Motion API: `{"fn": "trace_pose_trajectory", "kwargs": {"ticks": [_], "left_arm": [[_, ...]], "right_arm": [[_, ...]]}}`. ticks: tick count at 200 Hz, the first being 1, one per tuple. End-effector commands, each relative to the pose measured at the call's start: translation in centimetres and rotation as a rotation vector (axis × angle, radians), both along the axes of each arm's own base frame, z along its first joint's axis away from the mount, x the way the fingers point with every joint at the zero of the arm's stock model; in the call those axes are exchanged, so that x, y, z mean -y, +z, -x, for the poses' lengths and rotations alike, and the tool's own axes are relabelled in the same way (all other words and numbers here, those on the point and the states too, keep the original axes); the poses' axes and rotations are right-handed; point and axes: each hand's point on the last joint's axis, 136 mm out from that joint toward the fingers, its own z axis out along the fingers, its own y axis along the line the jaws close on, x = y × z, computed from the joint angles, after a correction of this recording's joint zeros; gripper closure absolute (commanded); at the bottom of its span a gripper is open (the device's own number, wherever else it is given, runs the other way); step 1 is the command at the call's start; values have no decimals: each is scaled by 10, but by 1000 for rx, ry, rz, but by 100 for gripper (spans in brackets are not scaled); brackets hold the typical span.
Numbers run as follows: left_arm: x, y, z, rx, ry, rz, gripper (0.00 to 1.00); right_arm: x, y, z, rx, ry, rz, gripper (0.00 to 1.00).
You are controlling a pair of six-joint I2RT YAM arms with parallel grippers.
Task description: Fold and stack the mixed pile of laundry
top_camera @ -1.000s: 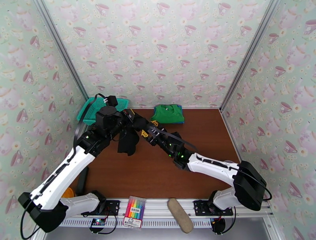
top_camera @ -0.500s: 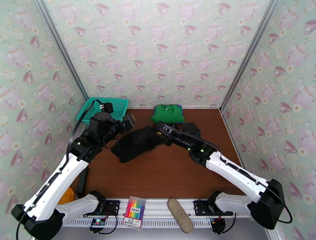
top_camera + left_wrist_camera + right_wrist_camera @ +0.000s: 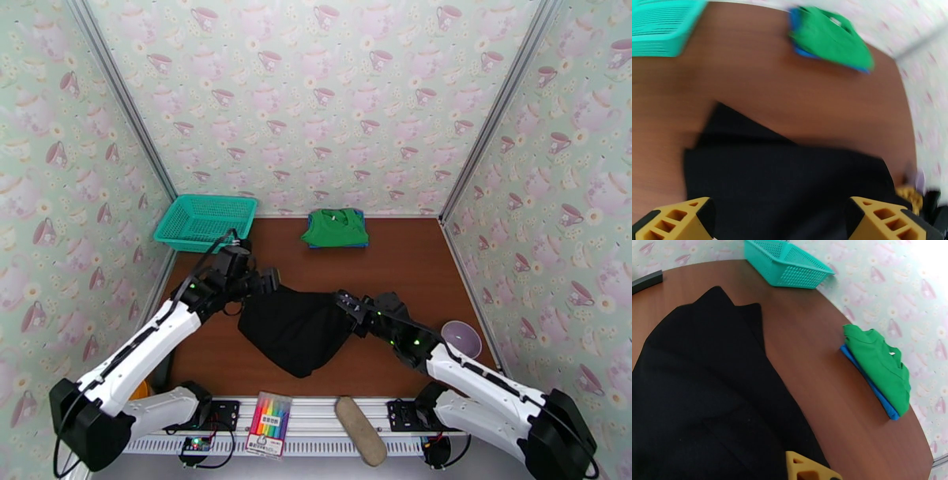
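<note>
At the far left corner of the bench (image 3: 411, 260) sits a teal basket (image 3: 207, 221), well apart from the work. Right of it and nearer the arms, the left tool (image 3: 267, 282) hovers with its fingers (image 3: 679, 219) spread wide apart and nothing between them; from its own wrist view the black shirt (image 3: 296, 328) lies directly below and just ahead of that gap. The shirt is spread on the bench between the two arms, not yet folded. Its long axis runs left to right along a fairly straight far edge, and a loose rounded lobe sags toward the near edge. Beyond it, against the back wall and a little right of the middle, the green shirt (image 3: 337, 226) lies folded on top of the blue shirt (image 3: 889, 412), so two of the three pieces look done. At the black shirt's right end, the right tool (image 3: 347, 304) is closed, and by the way the cloth runs up into it I judge it to be pinching that corner. The coming move turns on the left corner: it lies right under the open left tool, so the left arm is the nearer one to take it, with the fold likely going across the left-to-right axis.
</note>
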Motion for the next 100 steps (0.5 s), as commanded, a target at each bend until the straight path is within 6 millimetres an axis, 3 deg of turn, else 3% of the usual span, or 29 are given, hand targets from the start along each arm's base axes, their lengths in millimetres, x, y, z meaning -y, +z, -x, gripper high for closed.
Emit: {"fn": "trace_pose_trajectory", "kwargs": {"ticks": [1,25,45,64,77,100], "left_arm": [[44,8,43,64,-256,8,11],[75,0,87,253,-477,-153,9],[91,-7,110,455,-559,-304,1],[115,-18,130,554,-646,-337,0],[130,-24,133,566,-653,-329,0],[150,-31,119,607,-555,-321,0]], "right_arm": [[2,8,-5,-1,-48,-38,100],[-4,16,-8,-78,-45,-60,100],[-9,21,-12,-150,-58,-62,100],[-12,25,-13,-177,-60,-74,100],[-14,29,-12,-174,-54,-92,100],[-12,32,-8,-168,-54,-116,100]]}}
